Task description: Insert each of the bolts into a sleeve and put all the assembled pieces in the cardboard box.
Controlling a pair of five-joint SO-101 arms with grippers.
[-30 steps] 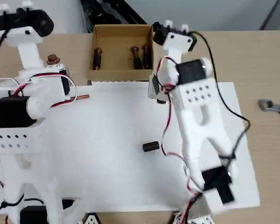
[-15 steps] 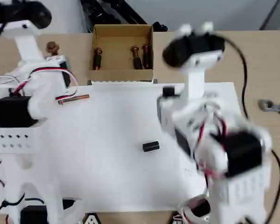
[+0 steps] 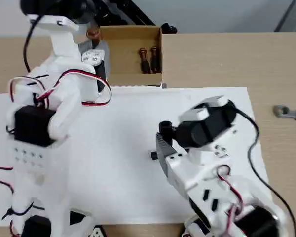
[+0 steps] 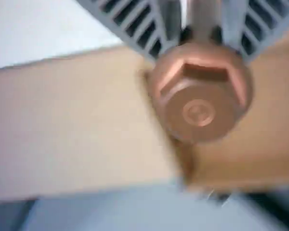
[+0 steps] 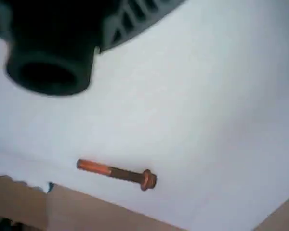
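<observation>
Left wrist view has my left claw (image 4: pixel 200 29) pinching a bolt (image 4: pixel 200 94), the box (image 4: pixel 77 120) just below it. I judge boxing is in hand; next, nudge inward and release. My right claw (image 3: pixel 160 148) is at the sleeve (image 5: pixel 50 62); its grip I cannot tell.

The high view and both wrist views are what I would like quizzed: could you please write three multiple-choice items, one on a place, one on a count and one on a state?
1. Where does the loose bolt lie?
A on the white sheet
B on the bare wood
C on top of an arm

2. How many bolts show inside the cardboard box from above?
A none
B two
C five

3. The left gripper is:
A open and empty
B shut on a copper bolt
C shut on a wrench

Key: 1 A, it lies flat on the sheet near its edge. 2 B, two lie side by side. 3 B, the bolt's head sits between its fingers.
</observation>
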